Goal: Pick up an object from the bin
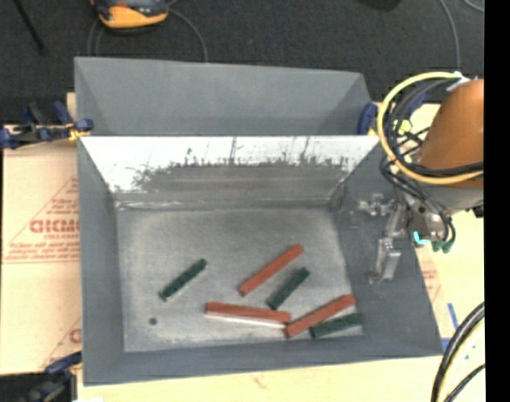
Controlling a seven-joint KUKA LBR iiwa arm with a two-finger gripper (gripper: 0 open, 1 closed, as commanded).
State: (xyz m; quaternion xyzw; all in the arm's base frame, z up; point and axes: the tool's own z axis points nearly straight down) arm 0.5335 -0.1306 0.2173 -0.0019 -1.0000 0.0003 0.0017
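Dark flooring is seen around a grey metal bin [104,249]. From the right, the robot arm [455,132], capped in orange, is extended over the bin's sloping right wall, and the gripper [387,258] is hung above that wall. Whether it is apart or together cannot be told. Nearest it, at the floor's front right, a red bar [320,315] and a dark green bar [336,328] are laid touching. Other loose bars [271,270] are scattered to their left.
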